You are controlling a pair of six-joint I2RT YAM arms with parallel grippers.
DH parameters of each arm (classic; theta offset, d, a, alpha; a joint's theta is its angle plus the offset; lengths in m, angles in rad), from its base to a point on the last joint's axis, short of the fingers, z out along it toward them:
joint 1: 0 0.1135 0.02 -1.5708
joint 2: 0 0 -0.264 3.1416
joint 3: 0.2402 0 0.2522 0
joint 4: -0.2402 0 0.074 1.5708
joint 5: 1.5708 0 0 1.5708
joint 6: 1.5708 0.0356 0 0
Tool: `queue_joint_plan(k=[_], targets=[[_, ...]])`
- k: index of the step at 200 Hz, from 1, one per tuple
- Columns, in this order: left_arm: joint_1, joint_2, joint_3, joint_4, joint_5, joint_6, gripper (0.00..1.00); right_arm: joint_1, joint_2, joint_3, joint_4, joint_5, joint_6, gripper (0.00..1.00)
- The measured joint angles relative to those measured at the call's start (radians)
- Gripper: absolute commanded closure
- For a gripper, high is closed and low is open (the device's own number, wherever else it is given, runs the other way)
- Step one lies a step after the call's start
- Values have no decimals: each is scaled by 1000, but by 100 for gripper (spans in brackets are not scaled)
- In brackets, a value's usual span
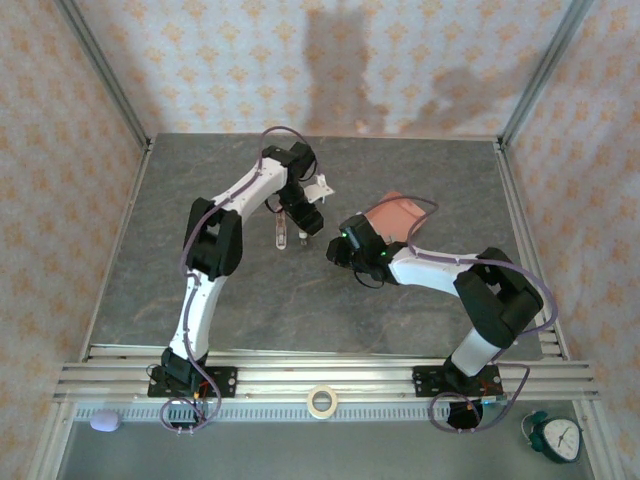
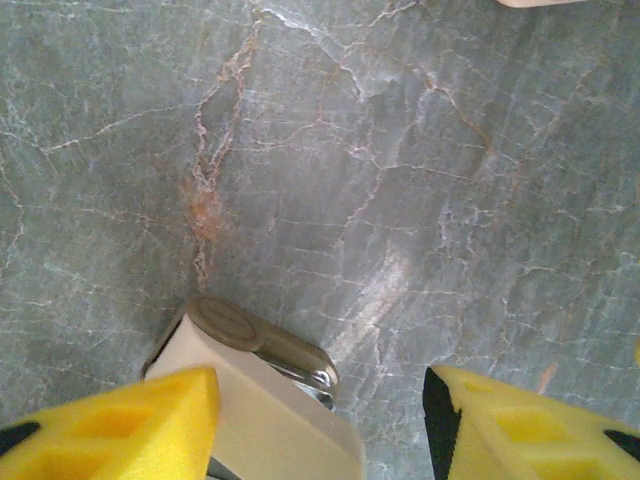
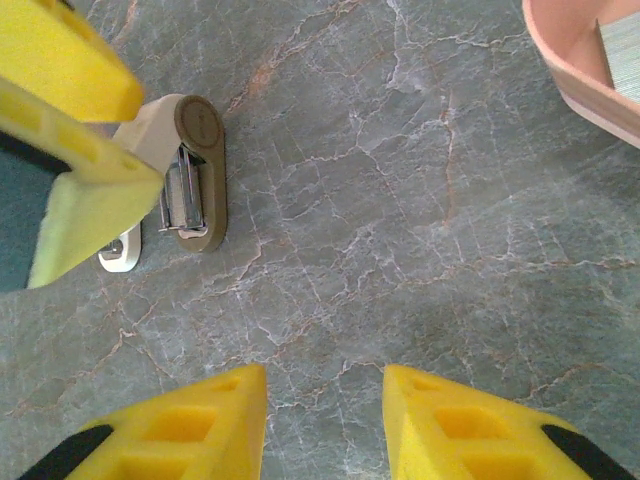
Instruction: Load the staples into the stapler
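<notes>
- The stapler [image 3: 197,165] lies on the grey marble table [image 3: 400,260], left of centre and towards the far side. Its pale body is swung open and the metal channel shows.
- The left gripper [image 2: 320,430] is over the stapler with its jaws spread. One yellow finger [image 2: 120,425] lies against the stapler's body, and the other finger stands apart from it with bare table between.
- The right gripper [image 3: 325,420] hovers just right of the stapler, jaws parted around nothing.
- A pink tray [image 3: 565,75] sits to the right, a little farther back, near the right gripper.
- A grey block of staples [image 3: 623,50] lies in the tray.
</notes>
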Motion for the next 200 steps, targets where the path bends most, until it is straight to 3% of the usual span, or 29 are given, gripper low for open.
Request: queue_joint_plan(k=[48,82,139,200], targets=[[-3,-72,-92,39,3,-37,37,0,-29,0,-13,0,0,64],[-3,-246,-252,162,1,-138,37,0,-42,6,-16,-3,0,63],[12,-632,-618,444,-10,-451,40,-5,-19,88,-3,-86,25,63],[28,-854,-1097,833,-21,-826,44,-98,130,146,192,-301,176,61]])
